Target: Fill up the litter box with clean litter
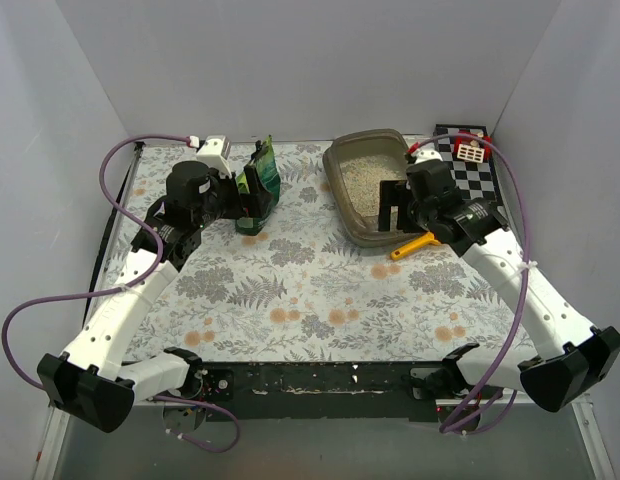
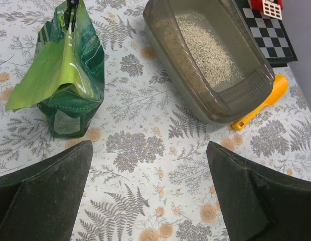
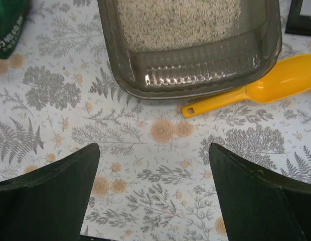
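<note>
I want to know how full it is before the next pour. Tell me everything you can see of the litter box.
The litter box is a grey-brown, slightly see-through plastic tray, rectangular with rounded corners and a flared rim. It sits flat on the floral tablecloth, toward the table's far right. Pale clean litter thinly covers part of its floor. A yellow scoop lies close by its near end; whether they touch is unclear.

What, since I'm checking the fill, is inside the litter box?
Pale clean litter lies in the litter box, covering most of its floor; the near end looks bare. From above, the right gripper hides part of that end.
</note>
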Robot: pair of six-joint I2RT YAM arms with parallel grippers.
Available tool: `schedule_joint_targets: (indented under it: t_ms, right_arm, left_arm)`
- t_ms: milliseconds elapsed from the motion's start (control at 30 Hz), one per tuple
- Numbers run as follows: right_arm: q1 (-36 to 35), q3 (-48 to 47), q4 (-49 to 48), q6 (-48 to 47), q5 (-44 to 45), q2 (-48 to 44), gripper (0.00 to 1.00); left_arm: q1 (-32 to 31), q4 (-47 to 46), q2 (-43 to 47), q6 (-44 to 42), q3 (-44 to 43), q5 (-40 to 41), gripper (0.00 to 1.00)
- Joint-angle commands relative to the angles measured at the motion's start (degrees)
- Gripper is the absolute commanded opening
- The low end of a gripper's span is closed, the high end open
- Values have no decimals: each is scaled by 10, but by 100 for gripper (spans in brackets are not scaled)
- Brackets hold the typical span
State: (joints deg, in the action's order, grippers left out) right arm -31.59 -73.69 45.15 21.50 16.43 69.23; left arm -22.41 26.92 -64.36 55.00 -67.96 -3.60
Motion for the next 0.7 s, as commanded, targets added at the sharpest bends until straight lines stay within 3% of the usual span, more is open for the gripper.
schedule_joint_targets:
  t_ms: [0,267,433,667]
  right_arm:
    - [-2,-83,8,-26,32,13,97]
    - [-1,-159,20,-58,10,29,98]
    - [-2,-211,42,-61,-30,75,98]
    - [-2,-153,-10,-58,-81,65,98]
  left_arm:
    - [-2,-11,14,-13,-5,5,98]
    - [-5,3,-15,-15,-33,-14,98]
    - [-6,8,-48,-17,-55,56,98]
    - [-4,-13,-117,-10,-86,125,98]
